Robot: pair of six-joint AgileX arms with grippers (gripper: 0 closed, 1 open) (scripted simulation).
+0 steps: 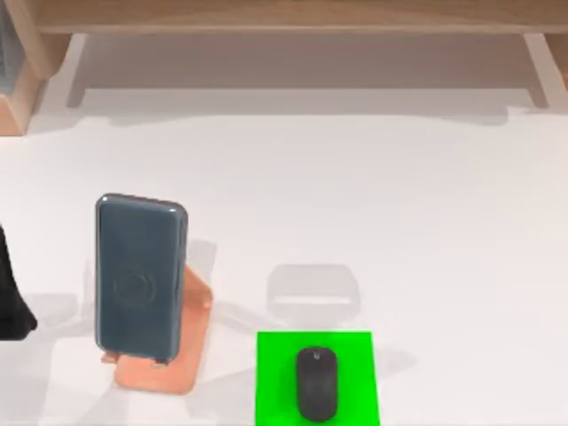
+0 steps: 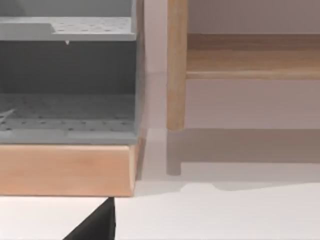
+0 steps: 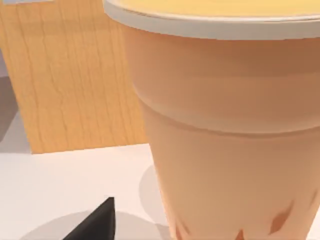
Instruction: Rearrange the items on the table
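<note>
Mouse (image 1: 317, 382) near table (image 1: 426, 222) front edge; right side open.

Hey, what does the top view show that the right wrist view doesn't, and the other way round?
Top view alone: a dark grey-blue glossy slab smartphone propped on a copper-coloured stand, and a small black oval computer mouse lying on a bright green square mat. Right wrist view alone: a tall peach-coloured cup with a pale rim, seen close up. Both share the plain white tabletop and light wooden furniture behind.
</note>
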